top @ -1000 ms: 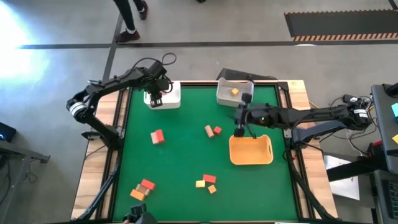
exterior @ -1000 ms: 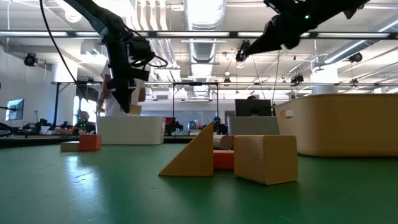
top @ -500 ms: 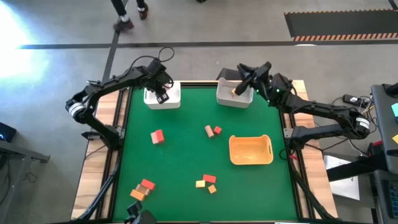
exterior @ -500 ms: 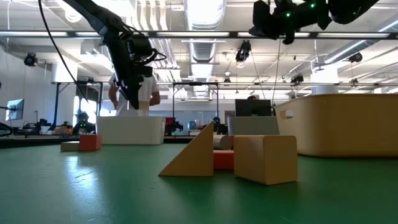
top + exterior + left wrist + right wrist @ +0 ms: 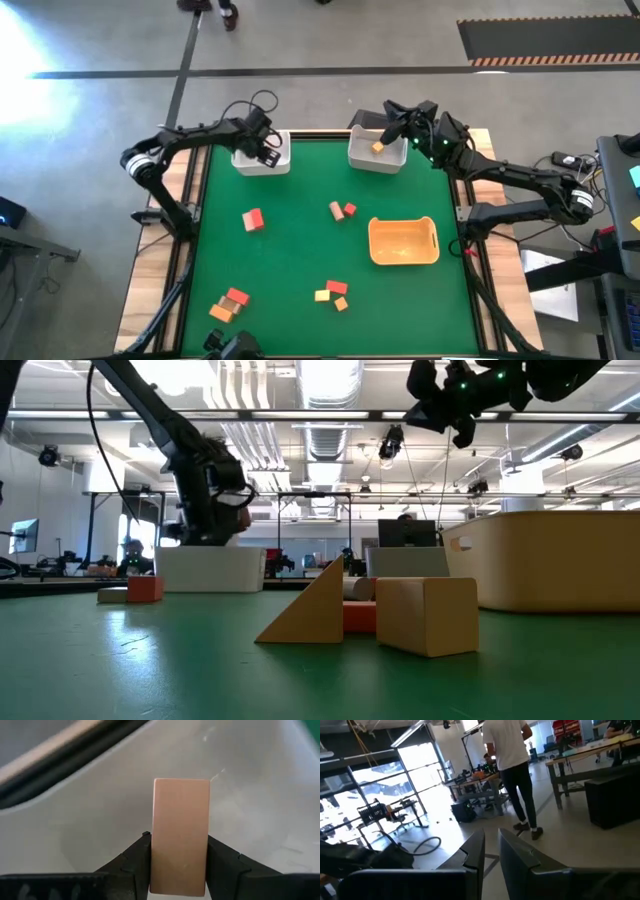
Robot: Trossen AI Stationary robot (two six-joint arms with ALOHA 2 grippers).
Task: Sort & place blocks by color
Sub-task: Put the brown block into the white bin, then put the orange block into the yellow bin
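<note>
My left gripper (image 5: 268,150) is over the left white bin (image 5: 262,160) at the table's far edge, shut on a tan bar block (image 5: 180,837). It also shows in the low view (image 5: 215,505). My right gripper (image 5: 392,125) is shut and empty, held high over the right white bin (image 5: 377,155), in which an orange block (image 5: 377,147) lies. A red block (image 5: 252,219), a tan and red pair (image 5: 341,209) and two small clusters of blocks (image 5: 333,291) (image 5: 230,302) lie on the green mat. My left gripper pinches the tan bar's two long sides (image 5: 156,865) between its two fingers, near one end. The fingers lie along the bar. The bar's free end (image 5: 181,785) sticks out ahead of the fingers over the bin's white inside.
An orange tray (image 5: 403,241) stands on the mat's right side, right of the middle. In the low view a yellow-orange wedge (image 5: 310,607) and a tan cube (image 5: 425,615) stand close to the camera. A person's feet (image 5: 205,8) show on the floor beyond the table.
My right gripper has risen from above the orange tray and gone toward the table's far edge, over the right white bin, turning to point level. My left gripper has tipped and come down a little over the left bin, still holding the tan bar.
</note>
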